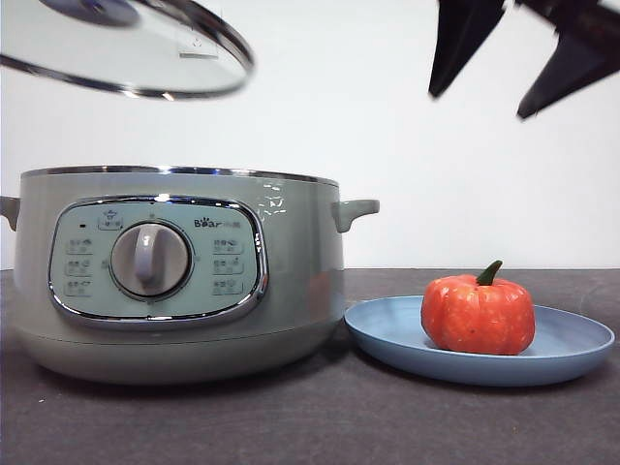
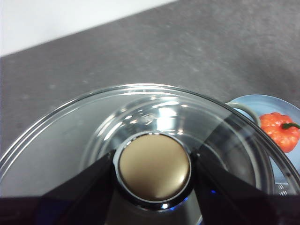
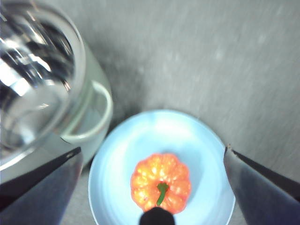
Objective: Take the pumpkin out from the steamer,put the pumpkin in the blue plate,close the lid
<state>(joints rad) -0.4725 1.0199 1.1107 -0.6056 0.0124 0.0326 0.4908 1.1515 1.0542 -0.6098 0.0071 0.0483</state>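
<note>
Sitting in the blue plate (image 1: 572,358) at lower right of the front view: the pumpkin (image 1: 478,316), stem up, well below the right gripper (image 1: 523,73), jaws spread wide and holding nothing. Gripping the knob of the lid (image 1: 126,48) at upper left: the left gripper (image 2: 153,172), high over the steamer (image 1: 179,276). Showing only in the left wrist view: jaws pressing both sides of the knob. Leaving clear air between lid and pot rim.
</note>
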